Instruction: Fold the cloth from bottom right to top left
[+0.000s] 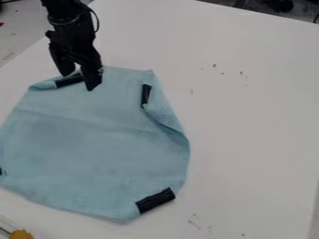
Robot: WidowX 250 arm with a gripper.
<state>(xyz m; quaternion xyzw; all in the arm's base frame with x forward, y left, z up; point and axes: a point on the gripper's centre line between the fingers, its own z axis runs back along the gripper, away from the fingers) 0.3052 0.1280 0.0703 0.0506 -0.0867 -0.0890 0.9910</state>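
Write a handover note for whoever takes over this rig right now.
Claw: open, at the cloth's top left beside a black strip; whether it touches the cloth, I cannot tell.
Cloth: light blue, spread on the white table, right edge partly turned over below the upper right strip.
Done: no bottom-right-to-top-left fold made; the lower right strip lies at the bottom right.
Left: grasp the bottom right, bring it to the top left, release.
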